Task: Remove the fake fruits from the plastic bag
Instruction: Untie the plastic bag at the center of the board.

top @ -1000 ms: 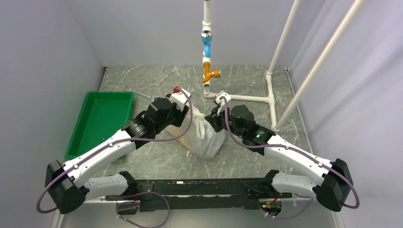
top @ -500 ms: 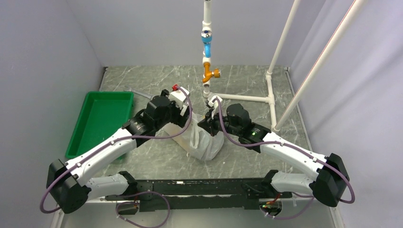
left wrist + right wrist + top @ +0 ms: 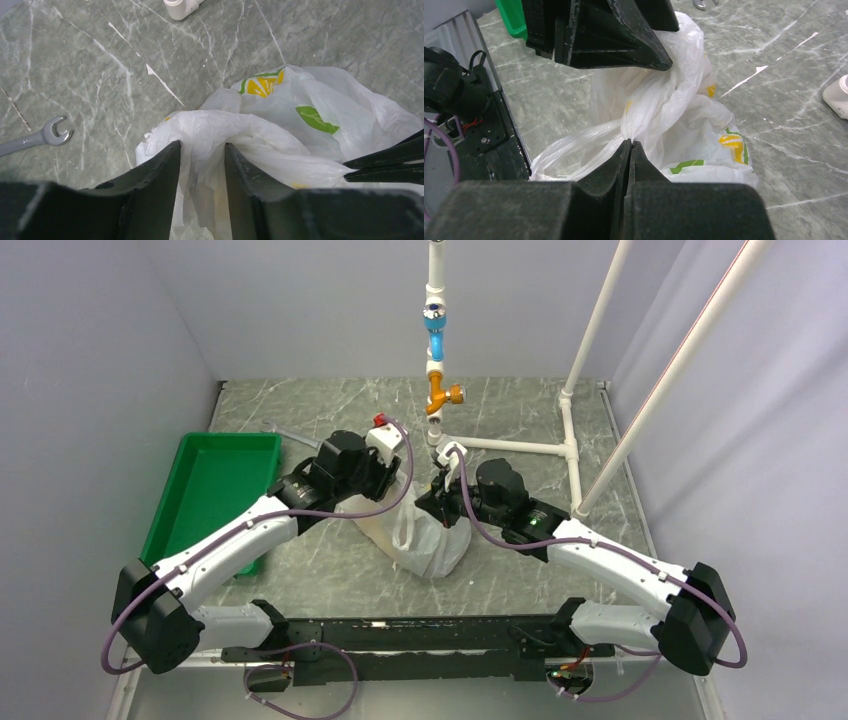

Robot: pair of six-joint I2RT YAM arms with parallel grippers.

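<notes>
The white plastic bag (image 3: pixel 432 542) with yellow and green fruit prints stands crumpled at the table's middle, between both arms. My left gripper (image 3: pixel 403 485) is at the bag's upper left; in the left wrist view (image 3: pixel 202 145) its jaws stand narrowly apart, closing on a thick bunch of bag (image 3: pixel 310 115). My right gripper (image 3: pixel 436 502) is at the top right; in the right wrist view (image 3: pixel 630 141) its jaws are pressed together on a twisted strand of the bag (image 3: pixel 704 130). The fake fruits are hidden inside the bag.
A green tray (image 3: pixel 200 490) lies at the left. A wrench (image 3: pixel 35 140) lies on the marble behind the left arm. A white pipe stand with blue and orange valves (image 3: pixel 437 390) rises behind the bag, and slanted white pipes stand at the right.
My left gripper is still at the bag's top. My right gripper has shifted slightly left with the bag's top, and the bag is now drawn between the two.
</notes>
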